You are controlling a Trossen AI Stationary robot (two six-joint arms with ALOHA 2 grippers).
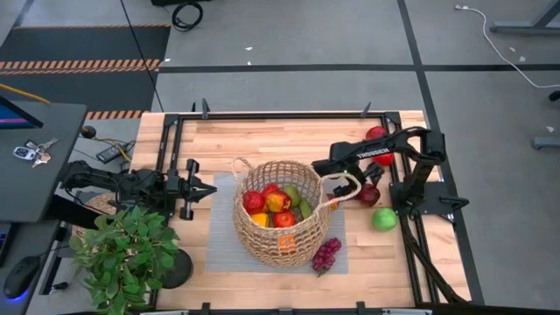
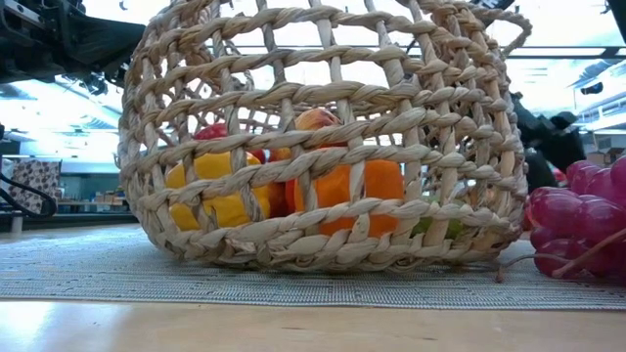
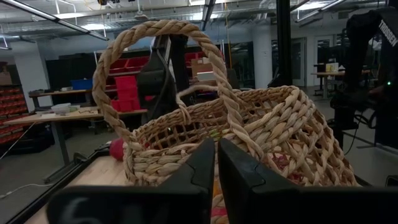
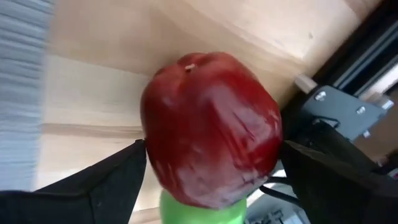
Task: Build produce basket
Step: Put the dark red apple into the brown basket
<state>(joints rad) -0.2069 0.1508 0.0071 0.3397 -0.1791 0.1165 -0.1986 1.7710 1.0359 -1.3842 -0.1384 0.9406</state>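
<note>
The right gripper point(image 4: 211, 168) stands wide, a finger on either side of a dark red apple point(image 4: 211, 127), which it holds. In the high view that gripper point(image 1: 367, 186) holds the same red apple point(image 1: 369, 195) above the tabletop point(image 1: 289, 140), just beside the basket's near handle. A green apple point(image 1: 384, 219) lies close by, and another red apple point(image 1: 378, 136) shows behind the arm, whose white lettering reads TROSSEN. The left gripper point(image 1: 203, 189) is closed and empty, pointing at the basket point(image 1: 278, 219). The basket sits on a grey mat point(image 1: 219, 236), with red, yellow and orange produce point(image 1: 278, 208) inside. Purple grapes point(image 1: 325, 255) lie on the mat just beside it.
</note>
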